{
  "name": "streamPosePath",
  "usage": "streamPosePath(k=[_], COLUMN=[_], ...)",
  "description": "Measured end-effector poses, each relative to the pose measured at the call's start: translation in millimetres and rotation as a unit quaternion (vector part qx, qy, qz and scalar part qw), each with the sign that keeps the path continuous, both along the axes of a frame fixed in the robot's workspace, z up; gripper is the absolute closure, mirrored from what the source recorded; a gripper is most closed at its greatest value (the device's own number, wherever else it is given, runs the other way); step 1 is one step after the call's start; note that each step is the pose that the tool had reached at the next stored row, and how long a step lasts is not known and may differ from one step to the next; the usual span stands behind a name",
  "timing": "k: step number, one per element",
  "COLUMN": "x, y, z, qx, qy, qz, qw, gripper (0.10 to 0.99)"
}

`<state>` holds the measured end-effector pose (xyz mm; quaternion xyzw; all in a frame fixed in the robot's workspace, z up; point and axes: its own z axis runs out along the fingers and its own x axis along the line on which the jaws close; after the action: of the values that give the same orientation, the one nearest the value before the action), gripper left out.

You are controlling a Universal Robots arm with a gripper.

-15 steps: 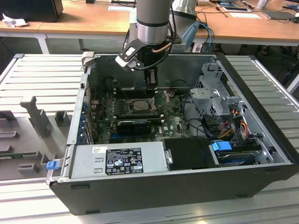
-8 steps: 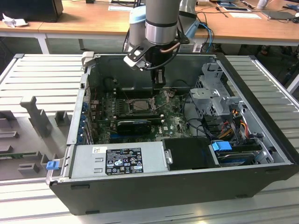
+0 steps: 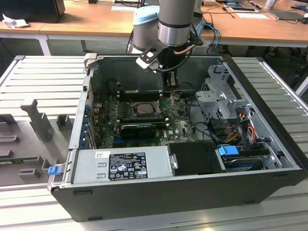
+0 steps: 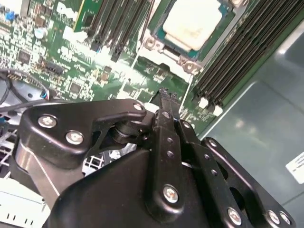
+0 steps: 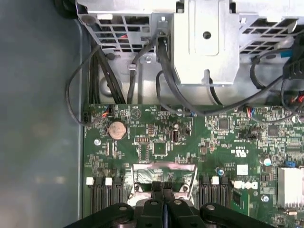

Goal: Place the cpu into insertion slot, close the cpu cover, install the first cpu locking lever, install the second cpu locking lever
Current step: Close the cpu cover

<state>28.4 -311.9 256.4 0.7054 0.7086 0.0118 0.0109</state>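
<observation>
pincer (image 4: 166, 98): tips pressed together, empty, low over green board (image 4: 57, 47)
cpu (image 4: 191, 21): seated in insertion slot (image 3: 139, 109)
cpu cover (image 4: 164, 47): raised off cpu

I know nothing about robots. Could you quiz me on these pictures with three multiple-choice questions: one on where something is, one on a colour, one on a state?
1. Where is the cpu?
A. In a plastic tray
B. In the insertion slot
C. In a person's hand

2. What colour is the circuit board?
A. Green
B. Red
C. White

3. How does the gripper stand?
A. Wide open
B. Shut on a screwdriver
C. Shut, fingers pressed together

Answers:
1 B: in the second wrist view the pale chip lies inside the slot's metal rim.
2 A: the board shows green in both wrist views.
3 C: in the first wrist view the fingers meet with no gap between them.
</observation>
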Motion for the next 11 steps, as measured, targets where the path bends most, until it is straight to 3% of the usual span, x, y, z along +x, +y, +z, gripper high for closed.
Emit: streamPosePath(k=[11], x=[36.8], y=[0.6], z=[-2.2], qx=[0.0001], qy=[0.0001], qz=[0.006], qw=[1.0], gripper=[0.98])
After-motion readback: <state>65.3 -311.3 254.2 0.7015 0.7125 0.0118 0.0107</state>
